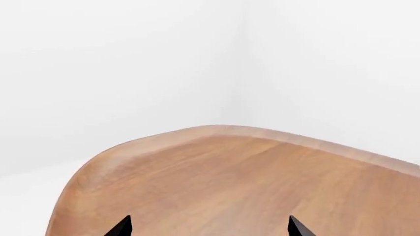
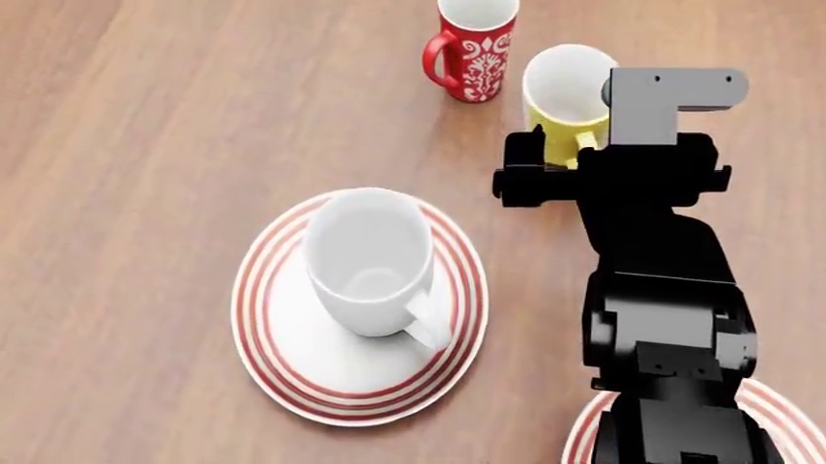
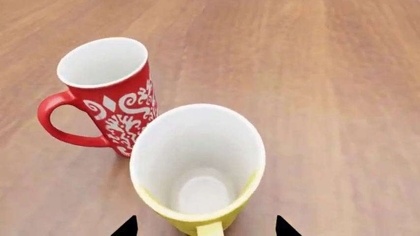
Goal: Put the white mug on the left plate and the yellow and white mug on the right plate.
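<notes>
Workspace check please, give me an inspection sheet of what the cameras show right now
Surface: wooden table, bare grain.
Job's things: white mug upright on the left plate; yellow and white mug upright on the table, off the right plate.
Clutter: red mug close beside the yellow one.
Grippers: right gripper open, straddling the yellow mug's handle; left gripper open over a table corner.
Cables: nothing seen.
Surroundings: plain white walls.

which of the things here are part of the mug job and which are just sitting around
Part of the job:
- white mug, on the left plate
- yellow and white mug, on the table, between the right claw tips
- right plate, mostly hidden by the arm

Just sitting around:
- red patterned mug
- wooden table
</notes>
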